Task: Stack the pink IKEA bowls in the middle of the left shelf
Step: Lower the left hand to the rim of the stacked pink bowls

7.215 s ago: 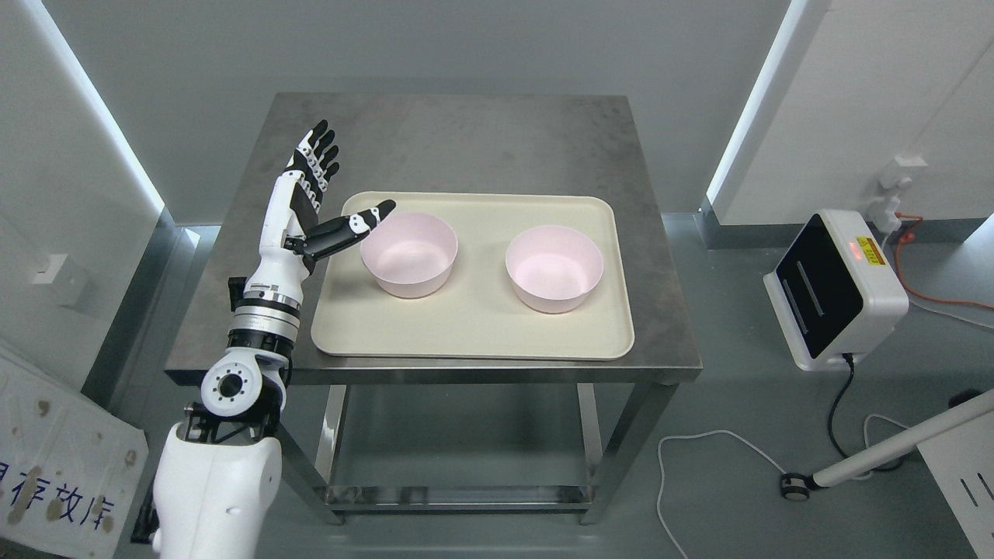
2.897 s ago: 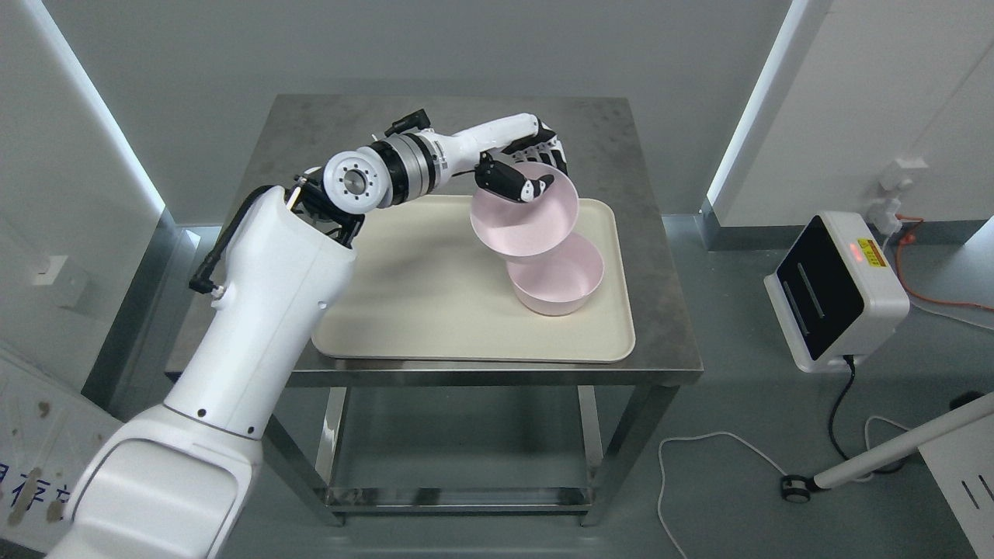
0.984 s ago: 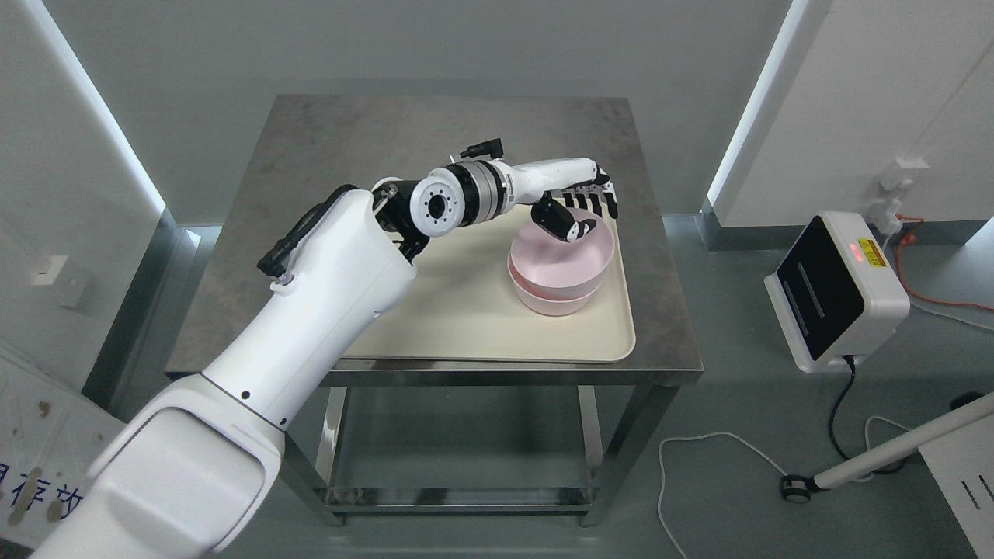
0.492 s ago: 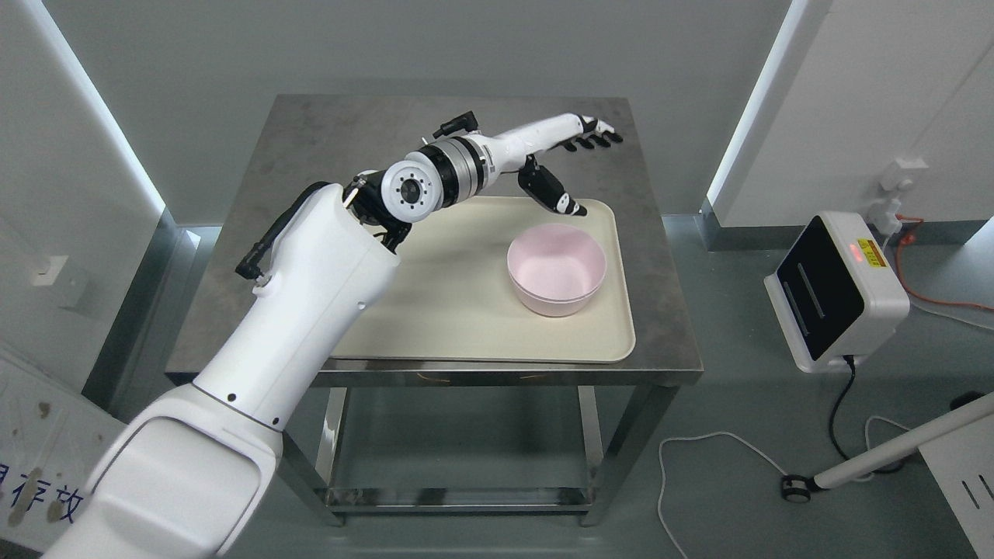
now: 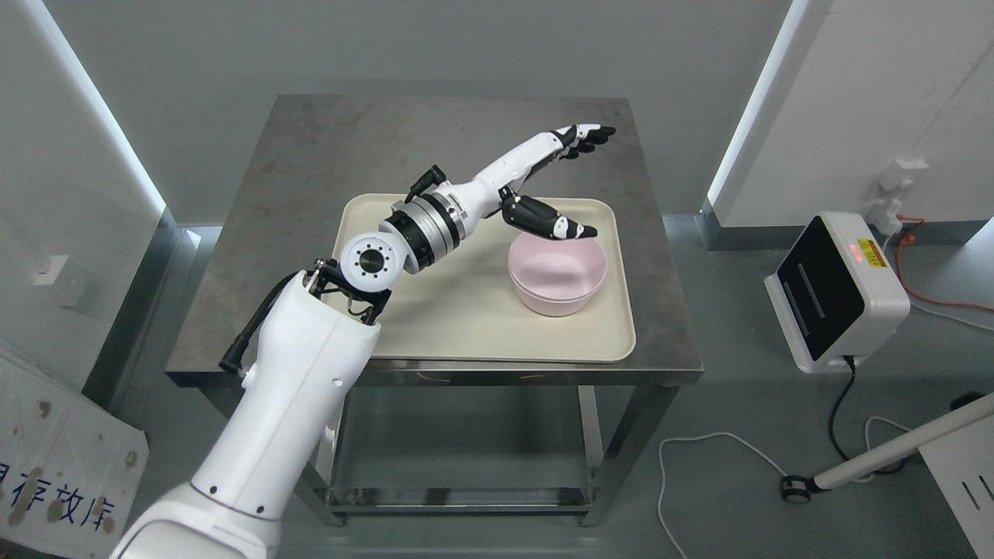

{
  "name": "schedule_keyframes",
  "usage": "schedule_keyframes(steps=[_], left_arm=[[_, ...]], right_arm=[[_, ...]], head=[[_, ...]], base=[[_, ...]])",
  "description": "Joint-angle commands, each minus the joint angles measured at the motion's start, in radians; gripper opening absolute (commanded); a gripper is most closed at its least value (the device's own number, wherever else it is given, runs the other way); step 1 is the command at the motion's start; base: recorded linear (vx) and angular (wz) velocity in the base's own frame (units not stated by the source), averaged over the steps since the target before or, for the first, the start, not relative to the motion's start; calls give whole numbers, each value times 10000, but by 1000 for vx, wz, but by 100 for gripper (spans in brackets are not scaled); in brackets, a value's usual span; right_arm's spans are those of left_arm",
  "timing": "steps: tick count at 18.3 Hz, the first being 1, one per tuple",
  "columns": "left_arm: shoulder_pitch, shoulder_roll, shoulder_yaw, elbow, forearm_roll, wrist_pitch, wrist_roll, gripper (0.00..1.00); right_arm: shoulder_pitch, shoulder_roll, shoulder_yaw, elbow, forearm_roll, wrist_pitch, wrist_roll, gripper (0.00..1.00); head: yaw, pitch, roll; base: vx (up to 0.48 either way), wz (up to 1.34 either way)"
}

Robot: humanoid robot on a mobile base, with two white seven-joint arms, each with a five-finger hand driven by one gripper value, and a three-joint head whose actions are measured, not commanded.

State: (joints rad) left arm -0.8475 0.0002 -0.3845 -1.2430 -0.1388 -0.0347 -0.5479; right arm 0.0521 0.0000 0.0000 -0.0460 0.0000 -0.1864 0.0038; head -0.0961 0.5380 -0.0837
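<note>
**Robot hand open above the stacked bowls**

Here's the left robot hand (image 5: 555, 175), reaching in from the lower left and stretched toward the upper middle of the frame. It's wide open: the fingers (image 5: 584, 138) point up and to the right over the bare tabletop (image 5: 435, 140), while the thumb (image 5: 553, 223) splays out lower down, its tip just above the far rim of the bowls (image 5: 557, 273). It holds nothing, and whether the thumb actually grazes the rim is hard to tell from this angle.

The two pink bowls sit nested, one inside the other, upright, on the right half of the beige tray (image 5: 435, 326). The tray lies flat on the steel tabletop, filling most of its front part. No brand mark can be made out on the bowls.

Now for the writing: at the lower left corner of the frame, a white board (image 5: 54, 458) leans on the floor with blue Chinese characters along its bottom edge, cut off by the frame, so only part can be read. On the right, a white box (image 5: 835, 291) with a black face carries a small yellow label (image 5: 871, 251), its print too small to read, beside a red light (image 5: 856, 249).
</note>
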Motion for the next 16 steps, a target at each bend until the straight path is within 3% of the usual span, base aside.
schedule_keyframes(steps=[1, 3, 7, 12, 16], left_arm=[[975, 287, 256, -2603, -890, 10, -1344, 95], [958, 381, 240, -2634, -1402, 10, -1454, 95], [790, 1286, -250, -2634, -2948, 86, -2572, 89], [698, 1134, -509, -2466, -4516, 791, -2620, 88], [529, 1027, -1078, -2296, -4671, 792, -2712, 75]], right_arm=[[0, -175, -92, 0, 77, 8, -8, 100], [0, -175, -92, 0, 77, 8, -8, 100], [0, -175, -92, 0, 77, -7, -8, 100], [0, -175, -92, 0, 77, 8, -8, 100], [0, -175, -92, 0, 77, 8, -8, 100]], head=[[0, 0, 0], [0, 0, 0], [0, 0, 0], [0, 0, 0], [0, 0, 0]], base=[[0, 0], [0, 0], [0, 0], [0, 0], [0, 0]])
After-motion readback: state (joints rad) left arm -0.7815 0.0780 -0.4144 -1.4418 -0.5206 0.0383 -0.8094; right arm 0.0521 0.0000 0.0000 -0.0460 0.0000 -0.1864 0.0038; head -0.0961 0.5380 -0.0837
